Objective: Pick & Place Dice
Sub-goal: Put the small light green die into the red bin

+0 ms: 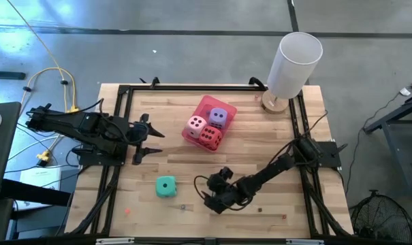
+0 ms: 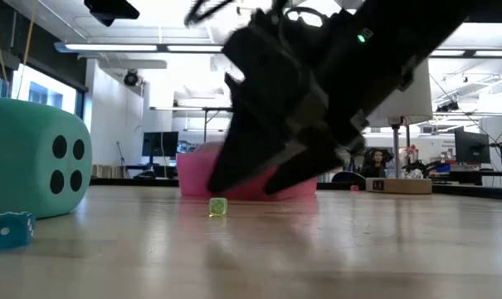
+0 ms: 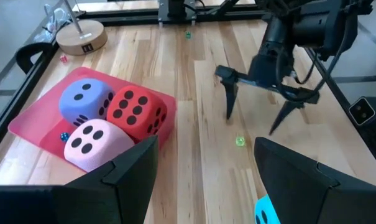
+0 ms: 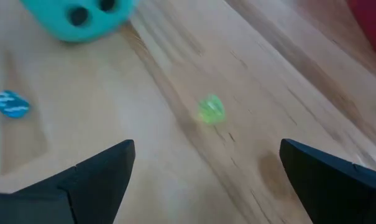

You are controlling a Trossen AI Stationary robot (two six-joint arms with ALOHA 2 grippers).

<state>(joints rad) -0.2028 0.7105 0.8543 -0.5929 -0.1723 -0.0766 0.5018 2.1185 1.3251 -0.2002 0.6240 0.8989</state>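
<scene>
the teal die [image 1: 166, 187] sits alone on the table [image 1: 260, 146], with the pink, purple and red dice in the pink tray [image 1: 227, 109]; it looks soft and light, best squeezed across opposite flat faces. right gripper [image 1: 207, 190] spread wide beside it, left gripper [image 1: 148, 140] part-spread, both empty

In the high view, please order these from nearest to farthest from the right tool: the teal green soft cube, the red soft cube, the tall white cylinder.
Measured from the right tool, open and low over the wooden table:
1. The teal green soft cube with dark pips, beside it toward the left arm.
2. The red soft cube with dark pips, in the flat pink tray mid-table.
3. The tall white cylinder, at the far corner on the right arm's side.
</scene>
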